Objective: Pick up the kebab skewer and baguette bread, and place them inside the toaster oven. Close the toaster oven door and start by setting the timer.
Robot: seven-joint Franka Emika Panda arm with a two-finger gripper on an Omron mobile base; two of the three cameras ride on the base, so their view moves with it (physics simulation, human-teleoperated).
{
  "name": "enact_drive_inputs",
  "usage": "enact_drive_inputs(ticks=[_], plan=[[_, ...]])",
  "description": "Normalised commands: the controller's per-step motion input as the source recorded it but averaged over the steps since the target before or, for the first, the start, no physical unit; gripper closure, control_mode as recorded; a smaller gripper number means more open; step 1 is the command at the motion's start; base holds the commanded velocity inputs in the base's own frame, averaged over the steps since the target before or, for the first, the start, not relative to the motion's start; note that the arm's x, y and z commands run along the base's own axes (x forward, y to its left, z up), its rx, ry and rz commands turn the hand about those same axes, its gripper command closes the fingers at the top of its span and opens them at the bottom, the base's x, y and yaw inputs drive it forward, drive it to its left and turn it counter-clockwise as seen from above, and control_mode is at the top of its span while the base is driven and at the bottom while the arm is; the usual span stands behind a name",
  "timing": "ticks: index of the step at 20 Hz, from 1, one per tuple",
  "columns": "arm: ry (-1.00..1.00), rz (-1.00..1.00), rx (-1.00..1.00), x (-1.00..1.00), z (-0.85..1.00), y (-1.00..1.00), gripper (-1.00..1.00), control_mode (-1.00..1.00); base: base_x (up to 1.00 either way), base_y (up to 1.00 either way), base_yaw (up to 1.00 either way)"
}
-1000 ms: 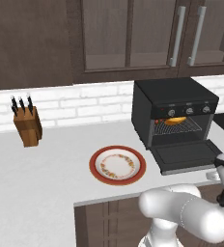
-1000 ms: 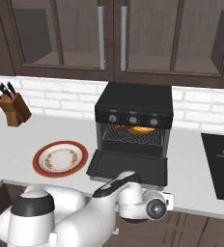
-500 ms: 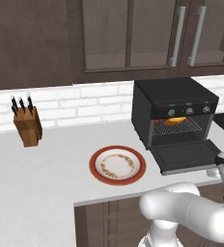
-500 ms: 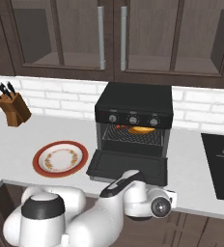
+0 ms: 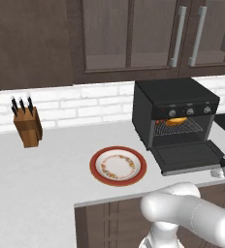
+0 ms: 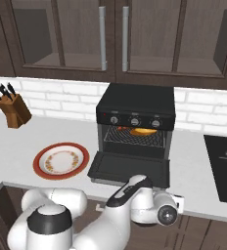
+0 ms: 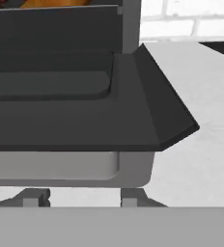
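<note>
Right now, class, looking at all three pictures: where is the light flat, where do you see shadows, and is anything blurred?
Left base view: even, soft light, a faint shadow ringing the plate. Right base view: the toaster oven interior is dim, the bread glowing orange inside. Hand view: the open oven door is close and slightly soft-edged, without glare.

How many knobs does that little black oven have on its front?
3 knobs, in a row above the toaster oven opening: left, middle, right.
</note>
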Motion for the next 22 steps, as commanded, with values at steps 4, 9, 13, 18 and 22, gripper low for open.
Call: enact_drive_inputs(ticks=[4, 9, 13, 18, 22], plan=[[-0.09, 0.00, 0.00, 0.32, 0.21, 0.12, -1.00, -1.00, 0.00, 0.00, 0.00], [-0.10, 0.00, 0.00, 0.27, 0.26, 0.21, -1.00, -1.00, 0.00, 0.00, 0.00], [-0.09, 0.00, 0.00, 0.25, 0.31, 0.17, -1.00, -1.00, 0.00, 0.00, 0.00], [-0.10, 0.00, 0.00, 0.27, 0.37, 0.09, -1.00, -1.00, 0.00, 0.00, 0.00], [-0.14, 0.00, 0.00, 0.23, 0.46, 0.06, -1.00, -1.00, 0.00, 0.00, 0.00]])
